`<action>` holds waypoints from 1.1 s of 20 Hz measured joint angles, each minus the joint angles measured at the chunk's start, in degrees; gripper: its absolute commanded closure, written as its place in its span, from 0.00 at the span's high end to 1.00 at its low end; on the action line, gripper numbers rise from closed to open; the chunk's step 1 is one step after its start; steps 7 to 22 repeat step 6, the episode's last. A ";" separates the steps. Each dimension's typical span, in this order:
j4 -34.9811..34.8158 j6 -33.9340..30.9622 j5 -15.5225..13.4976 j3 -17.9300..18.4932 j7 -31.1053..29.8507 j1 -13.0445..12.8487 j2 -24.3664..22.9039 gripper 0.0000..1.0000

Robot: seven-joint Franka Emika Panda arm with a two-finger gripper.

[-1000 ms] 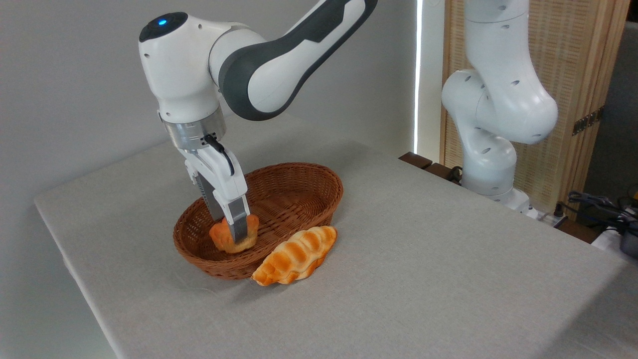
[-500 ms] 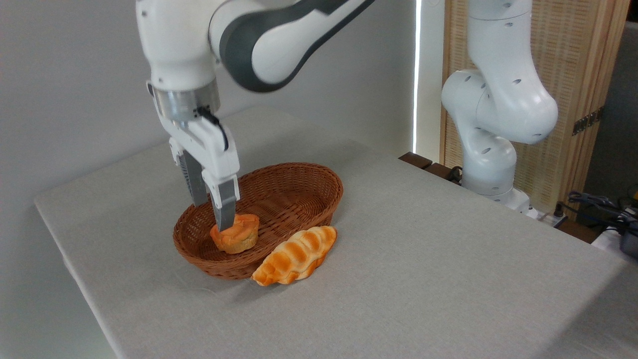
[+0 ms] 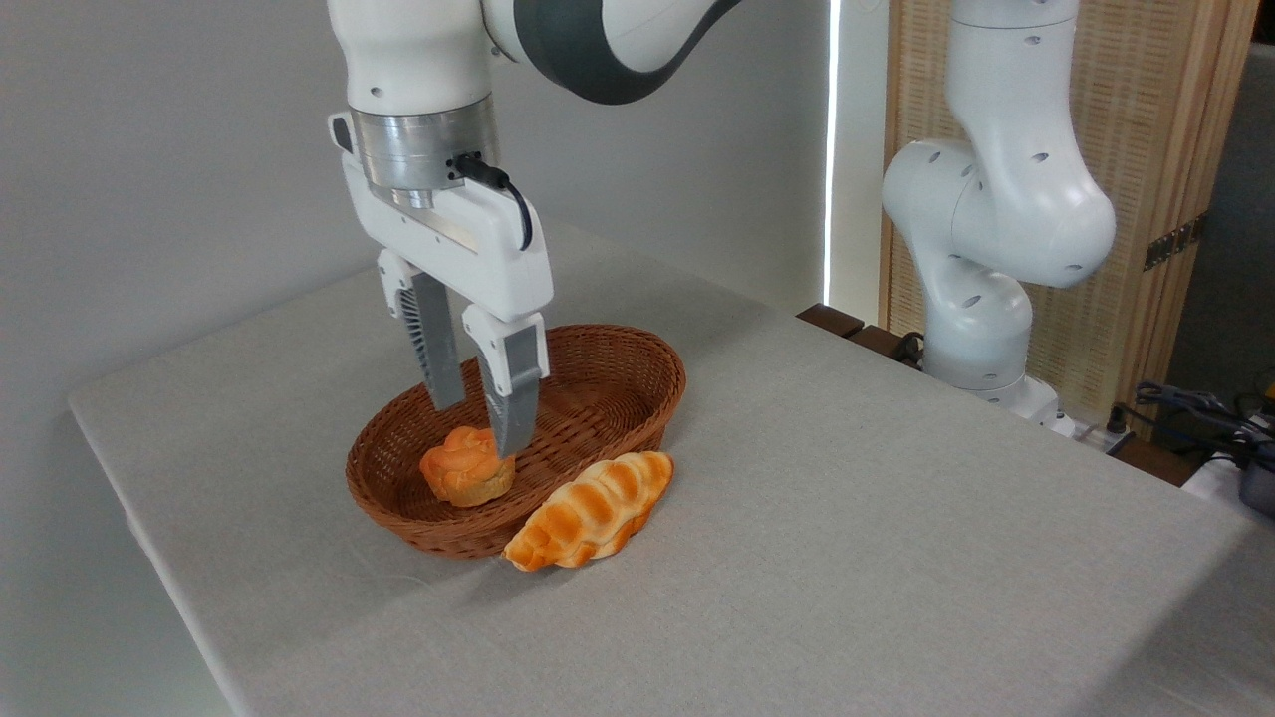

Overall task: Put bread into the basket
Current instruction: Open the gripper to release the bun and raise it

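Observation:
The bread [image 3: 464,470], a small orange-golden bun with a lumpy top, lies inside the brown wicker basket [image 3: 608,383] near its front left wall. My gripper [image 3: 480,422] hangs just above the bun with its two grey fingers apart, open and holding nothing. The nearer fingertip overlaps the bun's right edge in this view; I cannot tell whether they touch.
A longer ridged croissant-shaped loaf [image 3: 590,510] lies on the grey tablecloth, leaning against the basket's front rim. The arm's white base [image 3: 981,299] stands at the table's far right, with cables [image 3: 1195,408] beyond it. The table's left edge runs close to the basket.
The gripper was shut on the bun inside the basket, then opened and let it go. It has since risen and moved sideways. The bun stays in the basket.

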 measured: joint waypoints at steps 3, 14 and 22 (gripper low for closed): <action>0.01 -3.05 0.02 1.04 3.46 0.02 -0.08 1.00; 0.22 -3.74 0.02 1.19 3.58 -0.01 -0.09 1.00; 0.22 -3.74 0.02 1.19 3.58 -0.01 -0.09 1.00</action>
